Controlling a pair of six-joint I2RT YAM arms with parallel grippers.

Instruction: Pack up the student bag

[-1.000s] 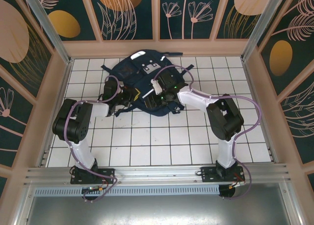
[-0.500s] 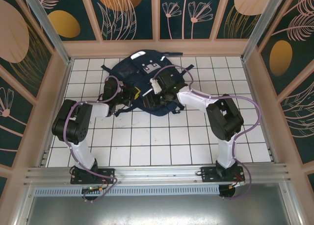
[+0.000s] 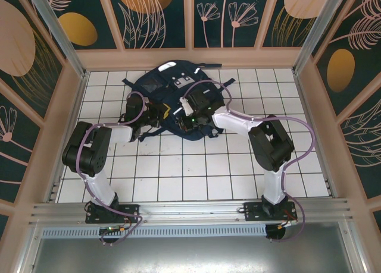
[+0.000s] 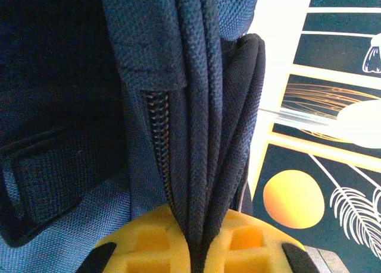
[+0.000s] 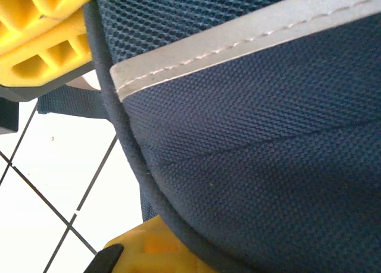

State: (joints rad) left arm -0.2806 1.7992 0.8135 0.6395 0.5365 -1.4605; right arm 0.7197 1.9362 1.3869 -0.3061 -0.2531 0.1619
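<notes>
**Operator:** Where is the bag, and what do my grippers have?

**Spotter:** Your student bag (image 3: 169,85), the large navy-blue fabric backpack with white reflective stripes, lies on the white tiled table (image 3: 196,166), on the side away from the arm bases. Your left gripper (image 3: 159,113) is at the bag's near left edge. In its wrist view the yellow plastic fingers (image 4: 143,243) are closed tight on a fold of the bag, just beside a dark zipper (image 4: 156,136).

**Operator:** And the right one?

**Spotter:** Your right gripper (image 3: 186,119) sits on the bag's near edge, just right of the left one. Its fingers (image 5: 41,47) are clamped across the bag's piped edge, below a grey reflective stripe (image 5: 238,35).
</notes>
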